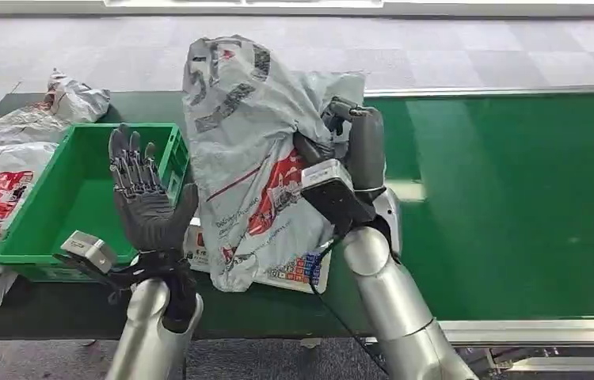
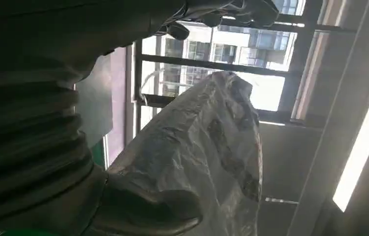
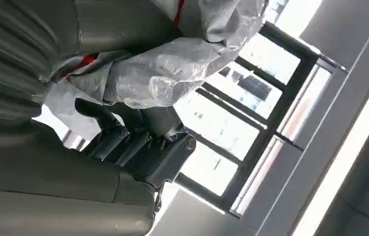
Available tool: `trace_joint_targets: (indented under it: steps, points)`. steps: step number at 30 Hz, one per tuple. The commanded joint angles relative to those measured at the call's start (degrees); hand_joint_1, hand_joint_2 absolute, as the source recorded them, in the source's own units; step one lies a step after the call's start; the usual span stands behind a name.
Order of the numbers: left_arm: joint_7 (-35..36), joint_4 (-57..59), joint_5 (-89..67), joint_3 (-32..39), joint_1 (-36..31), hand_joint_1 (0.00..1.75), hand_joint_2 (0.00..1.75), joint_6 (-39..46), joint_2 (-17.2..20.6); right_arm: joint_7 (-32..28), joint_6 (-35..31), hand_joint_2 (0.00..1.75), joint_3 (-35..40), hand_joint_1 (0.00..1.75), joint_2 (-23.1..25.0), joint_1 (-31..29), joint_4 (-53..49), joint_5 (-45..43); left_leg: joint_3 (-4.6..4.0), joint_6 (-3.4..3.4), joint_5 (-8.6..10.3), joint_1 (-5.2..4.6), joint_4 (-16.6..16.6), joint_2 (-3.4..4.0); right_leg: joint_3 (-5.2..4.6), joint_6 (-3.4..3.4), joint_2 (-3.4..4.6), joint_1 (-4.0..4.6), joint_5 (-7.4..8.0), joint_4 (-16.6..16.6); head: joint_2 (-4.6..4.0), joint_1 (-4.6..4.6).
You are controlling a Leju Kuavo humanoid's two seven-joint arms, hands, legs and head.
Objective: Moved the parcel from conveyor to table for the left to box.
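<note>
The grey plastic parcel [image 1: 242,158], a crumpled mailer bag with red and dark print, is hanging upright in the air, raised above the dark table left of the green conveyor [image 1: 515,206]. The right robot hand [image 1: 340,150] is clamping it from the right side, fingers dug into the bag's folds; the right wrist view is showing the plastic [image 3: 172,64] bunching over those dark fingers [image 3: 123,132]. The bag's lower end is sitting just above, maybe brushing, a white weighing scale [image 1: 298,271] lying on the dark surface; I cannot tell if they are touching.

Just left of the parcel, the left robot hand [image 1: 145,198] is standing palm-up and upright, fingers spread apart and gripping nothing, close beside the bag but clear of it. From its wrist camera the parcel [image 2: 202,152] is looming against bright windows.

Behind that hand a green plastic crate [image 1: 80,198] is sitting with its inside bare. Further left, more grey mailer bags [image 1: 9,174] are piling up beside the crate, one with a red label.
</note>
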Motion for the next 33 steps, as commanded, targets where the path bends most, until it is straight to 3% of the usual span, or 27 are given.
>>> trace_joint_targets:
  steps: [1, 4, 5, 6, 7, 11, 14, 15, 17, 22, 25, 29, 33]
  points:
    - [-0.16, 0.03, 2.41, 7.60, -1.75, 0.00, 1.75, 2.47, -0.28, -0.26, -3.83, 1.75, 0.17, 1.75, 1.02, -8.81, 19.66, -0.06, 0.15, 0.01, -0.05, 0.00, -0.04, 0.16, 0.11, -0.02, 0.12, 0.02, 0.00, -0.04, 0.00, 0.00]
    - [-0.16, -0.01, 2.39, 7.70, -1.78, 0.00, 1.75, 2.44, -0.32, -0.71, -4.03, 1.75, 0.02, 1.75, 1.02, -9.11, 20.40, -0.25, 0.20, 0.03, -0.05, 0.00, -0.07, 0.14, 0.17, -0.02, 0.10, 0.02, 0.00, -0.09, 0.00, 0.00]
    - [-0.63, -0.06, 2.24, 8.25, -1.84, 0.00, 1.75, 3.71, -0.82, 1.18, -6.39, 1.75, 0.00, 0.00, 1.03, -9.81, 22.03, 0.76, 0.13, 0.01, -0.03, 0.01, -0.05, 0.09, 0.11, -0.01, 0.07, 0.03, 0.01, -0.07, 0.00, 0.00]
    - [-0.68, -0.20, 2.32, 8.45, -1.85, 0.00, 1.75, 3.94, -0.97, 1.47, -8.06, 1.75, 0.22, 0.00, 0.89, -9.90, 22.49, 2.13, 0.18, 0.02, -0.02, 0.00, -0.09, 0.09, 0.15, -0.02, 0.05, 0.02, 0.00, -0.09, 0.00, 0.00]
    - [-0.70, -0.57, 2.38, 8.71, -1.89, 0.00, 1.75, 4.12, -1.11, 2.27, -10.63, 0.00, 0.12, 0.00, 0.99, -10.05, 23.86, 4.13, 0.09, 0.02, -0.03, 0.00, -0.03, 0.06, 0.08, -0.01, 0.03, 0.01, -0.01, -0.04, 0.00, 0.00]
    - [-0.58, -0.82, 2.16, 9.01, -2.10, 0.00, 1.75, 4.51, -1.27, 1.70, -13.33, 0.00, -0.90, 0.00, 0.95, -10.00, 25.41, 5.07, 0.11, 0.02, -0.03, 0.00, -0.04, 0.04, 0.10, 0.00, 0.01, 0.01, -0.02, -0.05, 0.00, 0.00]
    - [-0.55, -0.69, 0.38, 9.32, -2.53, 0.00, 1.75, 5.76, -1.53, 2.20, -11.71, 0.00, -2.34, 0.00, 0.70, -9.59, 26.32, 4.47, 0.20, 0.03, -0.03, 0.01, -0.09, 0.01, 0.20, -0.01, -0.05, 0.04, -0.03, -0.12, 0.00, 0.02]
    - [-0.86, -1.12, -0.57, 9.49, -2.41, 0.00, 1.75, 6.42, -1.55, 4.07, -9.74, 1.75, -2.18, 0.00, 0.46, -10.03, 27.81, 5.29, 0.12, 0.03, -0.02, 0.00, -0.04, -0.03, 0.12, 0.00, -0.07, 0.02, -0.03, -0.06, 0.00, 0.00]
    - [-0.89, -2.84, -1.65, 9.96, -1.73, 0.00, 1.75, 7.09, -1.56, 5.69, -6.08, 1.75, -1.99, 0.00, 0.15, -10.66, 30.26, 6.34, 0.10, 0.03, -0.02, 0.00, -0.03, -0.03, 0.09, 0.00, -0.05, 0.02, -0.03, -0.05, 0.00, 0.00]
    - [-0.80, -3.37, -1.86, 9.98, -1.41, 0.00, 1.75, 7.10, -1.61, 5.57, -6.26, 1.75, -2.12, 0.00, 0.31, -10.88, 30.76, 6.46, 0.15, 0.03, -0.03, 0.02, -0.05, 0.02, 0.13, 0.00, -0.05, 0.04, -0.02, -0.09, 0.00, 0.00]
    - [-0.86, -5.57, -4.40, 10.50, -0.41, 0.00, 1.75, 8.14, -1.63, 12.25, 0.37, 1.75, -0.80, 0.00, -0.23, -12.69, 36.18, 11.69, 0.18, 0.04, -0.03, 0.02, -0.07, -0.03, 0.18, 0.00, -0.10, 0.04, -0.04, -0.11, 0.00, 0.00]
    - [0.17, -8.02, -7.47, 11.16, 1.24, 0.00, 1.75, 7.73, -2.51, 15.53, 8.05, 1.75, 0.70, 0.00, -1.60, -13.68, 40.61, 16.99, 0.23, 0.04, -0.05, 0.00, -0.10, 0.10, 0.17, 0.01, 0.03, 0.02, -0.02, -0.13, 0.00, 0.00]
    - [0.19, -7.91, -7.51, 11.22, 1.18, 0.00, 1.75, 7.72, -2.55, 15.43, 8.03, 1.75, 0.61, 0.00, -1.67, -13.57, 40.64, 17.14, 0.16, 0.04, -0.02, 0.00, -0.08, -0.03, 0.15, 0.01, -0.09, 0.02, -0.03, -0.11, 0.00, 0.00]
